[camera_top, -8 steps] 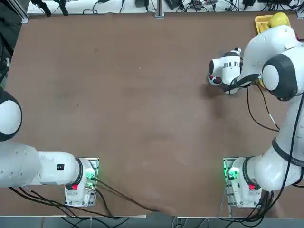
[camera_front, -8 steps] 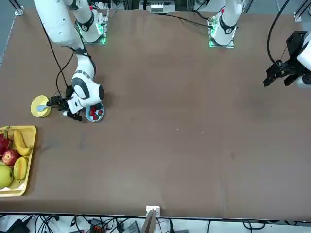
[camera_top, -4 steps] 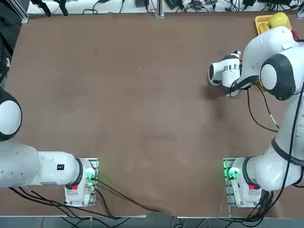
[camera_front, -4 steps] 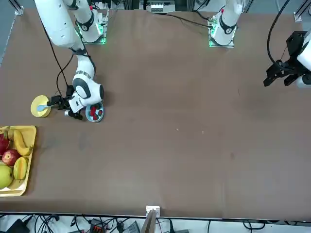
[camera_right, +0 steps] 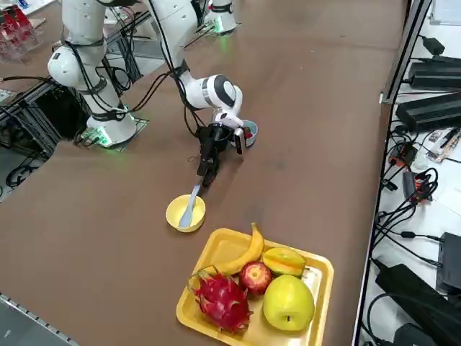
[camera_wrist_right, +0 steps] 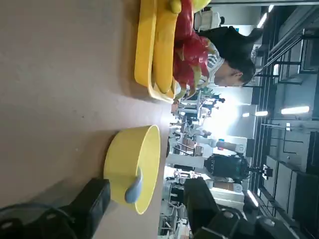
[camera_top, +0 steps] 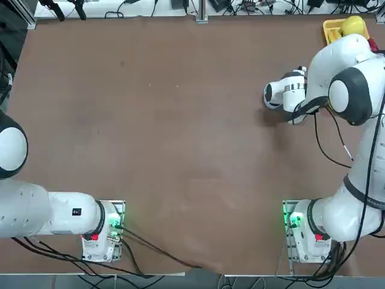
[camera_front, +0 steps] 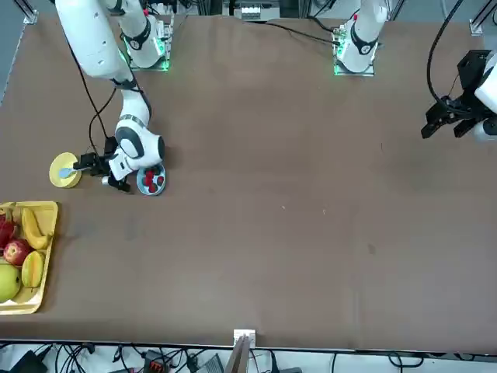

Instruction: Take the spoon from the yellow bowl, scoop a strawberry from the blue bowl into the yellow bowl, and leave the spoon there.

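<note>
The yellow bowl (camera_front: 62,176) (camera_right: 176,216) (camera_wrist_right: 130,160) stands near the table edge. The pale spoon (camera_front: 68,171) (camera_right: 191,205) (camera_wrist_right: 133,189) rests in it, its handle leaning over the rim toward my arm. My right gripper (camera_front: 93,171) (camera_right: 220,166) (camera_wrist_right: 147,204) hovers low between the two bowls, open, with its fingers (camera_wrist_right: 92,204) on either side of the handle's end and not touching it. Behind the gripper, the blue bowl (camera_front: 151,182) (camera_right: 250,132) holds red strawberries (camera_front: 154,183). From overhead my arm covers both bowls and the gripper.
A rectangular yellow fruit tray (camera_front: 46,256) (camera_right: 216,249) (camera_wrist_right: 142,45) with banana, apples and dragon fruit lies just beyond the yellow bowl, at the table's corner (camera_top: 332,27). A person sits in the room behind the tray (camera_wrist_right: 234,69).
My right gripper has edged toward the yellow bowl, so that its fingers now straddle the spoon handle's end. The bowls and spoon have not moved.
</note>
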{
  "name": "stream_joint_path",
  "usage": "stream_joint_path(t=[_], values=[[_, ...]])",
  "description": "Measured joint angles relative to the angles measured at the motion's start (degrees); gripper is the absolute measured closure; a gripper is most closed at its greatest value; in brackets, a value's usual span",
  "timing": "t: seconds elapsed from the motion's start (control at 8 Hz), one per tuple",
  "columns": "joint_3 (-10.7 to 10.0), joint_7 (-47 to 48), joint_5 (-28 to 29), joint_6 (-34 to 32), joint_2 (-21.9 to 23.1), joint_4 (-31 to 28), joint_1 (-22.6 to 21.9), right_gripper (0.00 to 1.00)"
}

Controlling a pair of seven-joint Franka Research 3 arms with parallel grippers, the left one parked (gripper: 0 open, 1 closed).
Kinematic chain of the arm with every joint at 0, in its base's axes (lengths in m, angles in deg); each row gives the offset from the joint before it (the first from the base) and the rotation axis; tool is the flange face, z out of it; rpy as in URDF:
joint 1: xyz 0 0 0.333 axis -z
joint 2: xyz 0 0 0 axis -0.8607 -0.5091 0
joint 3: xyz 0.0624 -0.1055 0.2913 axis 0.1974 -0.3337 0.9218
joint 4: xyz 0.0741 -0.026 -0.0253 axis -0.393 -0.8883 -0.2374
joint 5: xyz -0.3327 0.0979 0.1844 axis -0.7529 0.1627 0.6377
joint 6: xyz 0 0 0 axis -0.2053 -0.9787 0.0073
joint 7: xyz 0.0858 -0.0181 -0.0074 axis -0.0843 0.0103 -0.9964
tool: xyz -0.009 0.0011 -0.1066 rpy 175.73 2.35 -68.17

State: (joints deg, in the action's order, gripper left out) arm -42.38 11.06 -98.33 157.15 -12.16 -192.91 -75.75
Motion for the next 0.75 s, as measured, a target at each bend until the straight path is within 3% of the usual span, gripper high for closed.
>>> stream_joint_path(t=[0.75], values=[[-0.1, 0.3, -1.5, 0.0, -1.0, -0.5, 1.3, 0.15]])
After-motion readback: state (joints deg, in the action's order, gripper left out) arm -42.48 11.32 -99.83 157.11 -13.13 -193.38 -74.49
